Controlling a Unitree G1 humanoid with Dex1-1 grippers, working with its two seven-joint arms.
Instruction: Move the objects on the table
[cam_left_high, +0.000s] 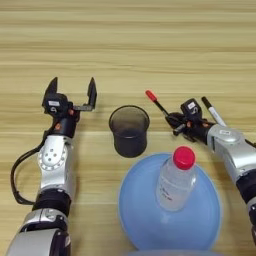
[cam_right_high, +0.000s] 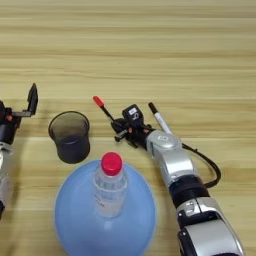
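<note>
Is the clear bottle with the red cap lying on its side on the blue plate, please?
No, the bottle stands upright on the blue plate, with its red cap pointing up.

blue plate (cam_left_high: 131, 200) cut off below, marker (cam_left_high: 213, 112) partly hidden

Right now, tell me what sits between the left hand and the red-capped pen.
Only the dark cup stands between the left hand and the red-capped pen; the left eye view shows it best.

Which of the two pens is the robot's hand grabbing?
The thin dark pen with the red cap: the right gripper is at its lower end. The white marker with the black cap lies beside it.
</note>
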